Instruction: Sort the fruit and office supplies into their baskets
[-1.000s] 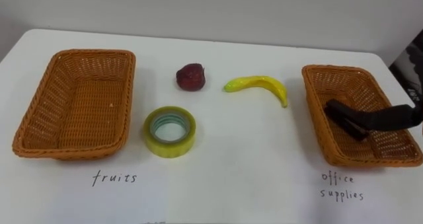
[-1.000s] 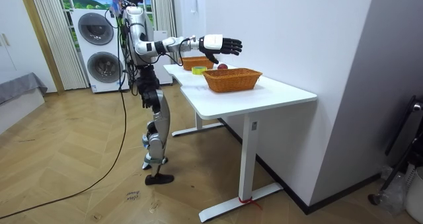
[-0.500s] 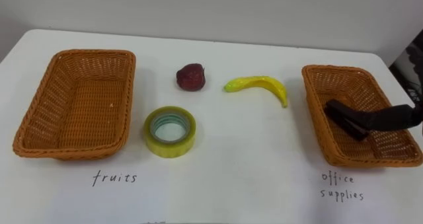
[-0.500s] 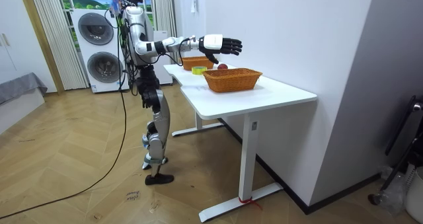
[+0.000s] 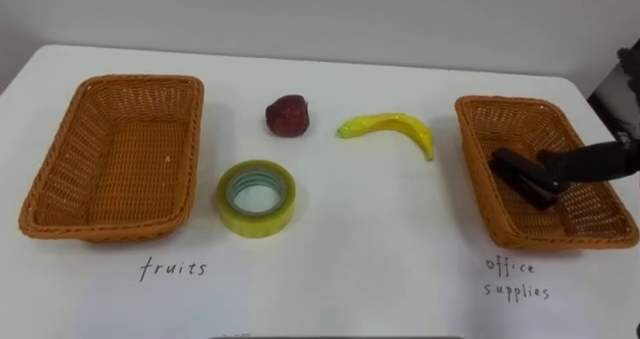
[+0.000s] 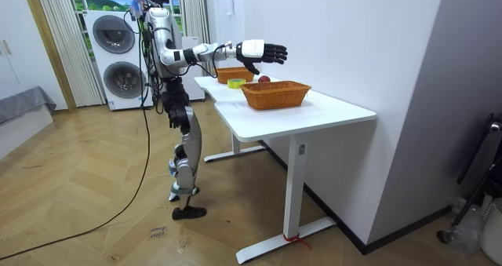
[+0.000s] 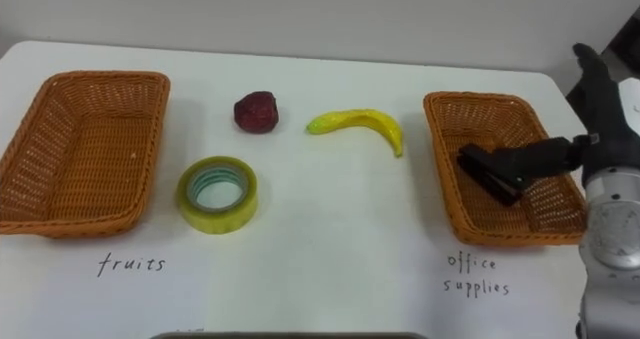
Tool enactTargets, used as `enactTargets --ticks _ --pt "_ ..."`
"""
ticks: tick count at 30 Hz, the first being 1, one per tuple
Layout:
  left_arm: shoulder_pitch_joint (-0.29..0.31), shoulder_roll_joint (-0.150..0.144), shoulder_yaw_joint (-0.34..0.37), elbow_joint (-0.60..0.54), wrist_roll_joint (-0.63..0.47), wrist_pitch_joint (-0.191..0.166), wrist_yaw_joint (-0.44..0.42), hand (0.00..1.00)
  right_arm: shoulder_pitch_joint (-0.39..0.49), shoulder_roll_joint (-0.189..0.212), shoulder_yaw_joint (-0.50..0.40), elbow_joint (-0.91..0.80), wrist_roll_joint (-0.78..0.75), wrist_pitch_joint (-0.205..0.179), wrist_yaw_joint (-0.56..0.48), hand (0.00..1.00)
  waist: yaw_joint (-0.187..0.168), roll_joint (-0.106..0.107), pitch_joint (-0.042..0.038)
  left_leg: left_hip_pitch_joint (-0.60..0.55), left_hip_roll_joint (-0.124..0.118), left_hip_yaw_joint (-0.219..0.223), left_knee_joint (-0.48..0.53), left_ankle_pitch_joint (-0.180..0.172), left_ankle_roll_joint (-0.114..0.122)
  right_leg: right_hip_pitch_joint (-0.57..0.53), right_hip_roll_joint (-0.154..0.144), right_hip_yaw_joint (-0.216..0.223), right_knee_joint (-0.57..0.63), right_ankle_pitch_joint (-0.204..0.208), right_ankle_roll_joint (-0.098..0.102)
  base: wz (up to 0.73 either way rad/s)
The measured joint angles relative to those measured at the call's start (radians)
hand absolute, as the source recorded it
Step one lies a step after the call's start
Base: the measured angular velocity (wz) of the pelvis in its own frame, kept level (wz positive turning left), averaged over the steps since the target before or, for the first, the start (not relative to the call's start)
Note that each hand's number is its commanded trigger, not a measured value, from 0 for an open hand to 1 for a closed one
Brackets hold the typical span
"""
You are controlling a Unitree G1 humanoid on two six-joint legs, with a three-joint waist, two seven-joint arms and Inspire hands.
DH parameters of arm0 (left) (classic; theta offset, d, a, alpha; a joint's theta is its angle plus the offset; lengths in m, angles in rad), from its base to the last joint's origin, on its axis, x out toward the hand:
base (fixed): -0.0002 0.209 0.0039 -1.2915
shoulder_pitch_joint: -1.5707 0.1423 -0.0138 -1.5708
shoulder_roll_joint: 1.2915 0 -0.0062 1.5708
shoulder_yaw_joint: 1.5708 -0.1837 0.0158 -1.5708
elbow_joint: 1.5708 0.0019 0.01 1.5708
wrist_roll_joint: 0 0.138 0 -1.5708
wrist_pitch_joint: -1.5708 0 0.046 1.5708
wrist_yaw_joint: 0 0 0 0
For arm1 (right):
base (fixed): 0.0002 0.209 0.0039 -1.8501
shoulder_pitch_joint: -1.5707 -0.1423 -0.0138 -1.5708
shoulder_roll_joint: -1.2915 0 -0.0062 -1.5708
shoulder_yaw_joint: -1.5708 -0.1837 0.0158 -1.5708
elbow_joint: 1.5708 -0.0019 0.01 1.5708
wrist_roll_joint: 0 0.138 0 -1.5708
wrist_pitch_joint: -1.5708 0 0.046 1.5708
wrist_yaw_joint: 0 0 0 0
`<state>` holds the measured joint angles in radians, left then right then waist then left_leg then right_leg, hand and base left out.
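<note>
- white worktop [image 5: 350,229], plain surface
- left wicker basket [image 5: 60,149] at the left end
- right wicker basket [image 5: 472,169] at the right end
- dark red fruit [image 5: 287,116] and banana [image 5: 390,127] at the rear centre, apart
- yellow tape roll [image 5: 255,217] lying flat, just beside the left wicker basket
- handwritten label [image 5: 173,269] in front of each basket

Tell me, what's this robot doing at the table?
It is sorting things into two labelled baskets. Its right hand hovers open over the office supplies basket, where a black stapler lies. The banana, dark red fruit and roll of tape lie on the white table between the baskets, not yet sorted, and the fruits basket has nothing in it.
</note>
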<state>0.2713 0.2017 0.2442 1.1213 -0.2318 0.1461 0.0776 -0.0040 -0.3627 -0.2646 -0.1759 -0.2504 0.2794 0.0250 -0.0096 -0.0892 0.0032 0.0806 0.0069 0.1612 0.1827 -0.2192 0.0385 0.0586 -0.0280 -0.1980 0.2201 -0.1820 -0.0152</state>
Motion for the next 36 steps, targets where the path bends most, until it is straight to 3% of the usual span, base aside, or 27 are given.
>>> enactTargets --ticks 12,14,19,25,32,34,36 --pt "-0.012 0.001 -0.031 -0.002 -0.001 0.0 -0.002 0.0 -0.135 -0.002 0.111 -0.033 0.088 0.004 0.066 0.0 0.031 0.002 -0.008 -0.008 -0.001 -0.006 0.001 0.001 0.001 -0.005 -0.002 -0.011 0.0 0.0 0.0 0.02" --pt "-0.013 0.002 -0.033 -0.001 -0.001 0.001 -0.003 0.0 -0.137 -0.002 0.126 -0.033 0.086 0.005 0.074 0.0 0.038 -0.005 -0.0113 -0.017 -0.002 -0.021 0.006 0.001 0.001 -0.006 -0.004 -0.028 0.0 0.0 0.0 0.19" --pt "-0.015 0.003 -0.032 -0.003 0.008 0.006 -0.01 0.0 -0.148 -0.006 0.155 -0.033 0.086 0.008 0.12 0.0 0.069 -0.016 -0.0074 -0.024 -0.002 -0.03 0.005 0.001 0.001 -0.007 -0.005 -0.039 0.0 0.0 0.0 0.06" --pt "-0.02 0.006 -0.03 -0.005 0.012 0.03 -0.03 0.0 -0.188 -0.006 0.192 -0.033 0.084 0.045 0.176 0.0 0.1 -0.03 -0.0113 -0.034 -0.004 -0.046 0.012 0.001 0.001 -0.007 -0.007 -0.054 0.0 0.0 0.0 0.08" --pt "-0.024 0.007 -0.031 -0.013 0.009 0.036 -0.041 0.0 -0.216 -0.006 0.234 -0.02 0.123 0.045 0.187 0.0 0.132 -0.034 -0.0058 -0.031 -0.007 -0.082 0.022 0.001 0.001 0.014 -0.01 -0.08 -0.002 0.0 0.0 0.15" --pt "-0.024 0.007 -0.031 -0.025 0.01 0.036 -0.04 0.0 -0.216 -0.006 0.254 -0.019 0.122 0.045 0.195 0.0 0.153 -0.038 0.0023 -0.035 -0.007 -0.085 0.022 0.002 0.001 0.013 -0.009 -0.082 -0.002 0.0 0.001 0.02" --pt "-0.021 0.008 -0.032 -0.027 0.01 0.036 -0.039 0.0 -0.221 -0.006 0.273 -0.005 0.121 0.045 0.197 0.0 0.156 -0.042 0.0048 -0.037 -0.008 -0.093 0.023 0.002 -0.001 0.013 -0.011 -0.094 -0.002 -0.001 0.001 0.1"
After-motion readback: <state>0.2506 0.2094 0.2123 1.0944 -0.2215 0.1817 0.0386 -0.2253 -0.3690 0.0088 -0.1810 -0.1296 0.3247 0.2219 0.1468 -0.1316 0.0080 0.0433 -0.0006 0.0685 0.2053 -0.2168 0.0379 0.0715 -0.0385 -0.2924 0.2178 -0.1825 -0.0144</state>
